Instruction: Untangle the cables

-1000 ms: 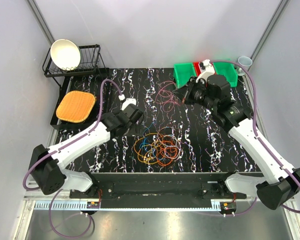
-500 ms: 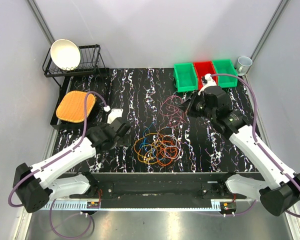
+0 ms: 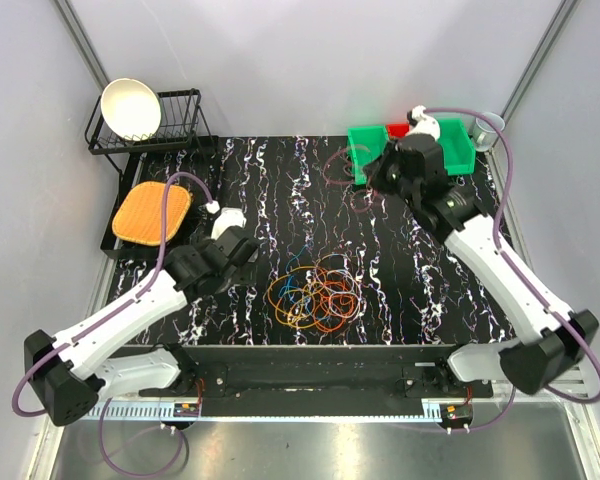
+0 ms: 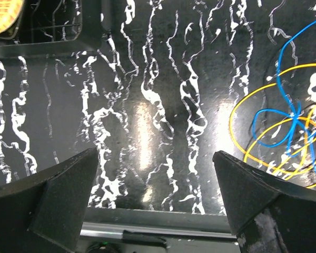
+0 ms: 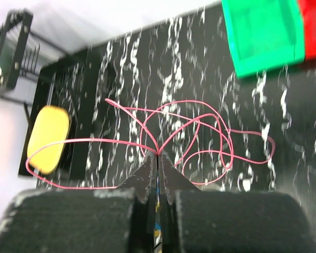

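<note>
A tangle of orange, yellow, blue and red cables (image 3: 315, 291) lies on the black marbled table (image 3: 420, 290) near its front middle. Its yellow and blue loops (image 4: 284, 132) show at the right of the left wrist view. My right gripper (image 3: 372, 180) is shut on a pink-purple cable (image 5: 200, 137) and holds it above the table near the green bin; the loops (image 3: 342, 172) hang in front of it. My left gripper (image 3: 242, 252) is open and empty, low over the table left of the tangle.
Green and red bins (image 3: 368, 150) stand at the back right, with a cup (image 3: 488, 126) beyond. A black dish rack with a white bowl (image 3: 130, 108) stands at the back left, with an orange pad (image 3: 152, 212) on a black tray in front of it.
My right gripper has risen and moved back toward the bins, carrying the pink-purple cable. My left arm has pulled back leftward, away from the tangle.
</note>
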`<action>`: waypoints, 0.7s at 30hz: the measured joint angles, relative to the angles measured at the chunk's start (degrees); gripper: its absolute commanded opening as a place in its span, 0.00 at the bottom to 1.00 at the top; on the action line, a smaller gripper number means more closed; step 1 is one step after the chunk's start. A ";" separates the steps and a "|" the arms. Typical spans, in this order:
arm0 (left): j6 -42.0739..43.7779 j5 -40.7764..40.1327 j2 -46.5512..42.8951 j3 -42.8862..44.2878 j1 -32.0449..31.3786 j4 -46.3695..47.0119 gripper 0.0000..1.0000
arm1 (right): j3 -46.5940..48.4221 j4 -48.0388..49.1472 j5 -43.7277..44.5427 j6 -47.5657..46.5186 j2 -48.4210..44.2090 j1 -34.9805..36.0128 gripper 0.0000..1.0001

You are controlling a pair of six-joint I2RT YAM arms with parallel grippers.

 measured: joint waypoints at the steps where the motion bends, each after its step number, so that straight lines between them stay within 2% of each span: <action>1: 0.37 0.00 -0.20 0.00 0.00 -0.35 0.96 | 1.86 0.57 0.74 -0.57 1.68 -0.17 0.00; 8: 2.49 -0.55 -6.40 -0.04 0.00 -2.14 0.99 | 14.49 1.51 -0.07 -2.86 12.70 -5.86 0.00; 15: 3.37 -0.63 -12.46 -0.22 0.02 -1.01 0.99 | 25.86 2.40 -6.86 -3.19 23.34 -14.82 0.00; 21: 3.89 -0.52 -13.94 -1.18 0.00 -0.48 0.99 | 32.87 3.21 -11.47 -3.28 32.83 -17.53 0.00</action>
